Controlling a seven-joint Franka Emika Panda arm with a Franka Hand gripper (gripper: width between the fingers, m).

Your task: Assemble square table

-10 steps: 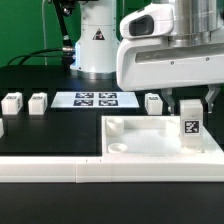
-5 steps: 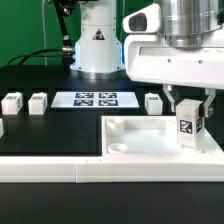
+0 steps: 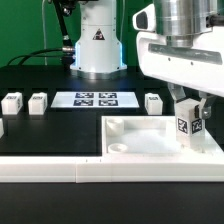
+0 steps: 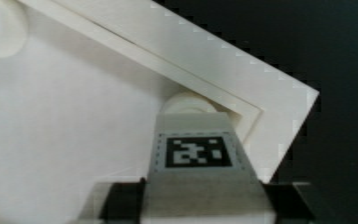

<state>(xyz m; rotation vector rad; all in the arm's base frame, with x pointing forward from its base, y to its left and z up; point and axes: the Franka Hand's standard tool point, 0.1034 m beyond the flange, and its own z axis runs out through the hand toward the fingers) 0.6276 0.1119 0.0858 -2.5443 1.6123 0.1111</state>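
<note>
The pincer [image 3: 192, 116] is closed on one leg [image 3: 190, 128], its jaws pressing the leg's two flat sides while the tagged face looks outward. In the exterior view it holds the leg upright at about four o'clock, over the tabletop's [image 3: 140, 140] corner on that side. The tabletop lies on the desk [image 3: 50, 135], tucked against the wall [image 3: 50, 172] that runs along six o'clock. In the wrist view the leg [image 4: 197, 150] points at a round socket [image 4: 190, 103] in the tabletop's [image 4: 69, 130] corner.

The leg looks like hard, light, smooth plastic: stiff and unlikely to crush, but liable to slip or twist in the jaws if pushed off-axis. A hold high on the flat sides, leaving the lower end free, suits it. The tabletop also looks light, so it may slide under a sideways push; the wall should brace it.

Three loose legs [image 3: 38, 101] stand across nine to two o'clock, around the marker board [image 3: 95, 99].

The rim hides the leg's lower end, so I cannot tell whether it touches the socket. Both of the pincer's fingers show below the white hand. A small white thing at nine o'clock is cut off by the frame's edge, so I cannot tell what it is.
</note>
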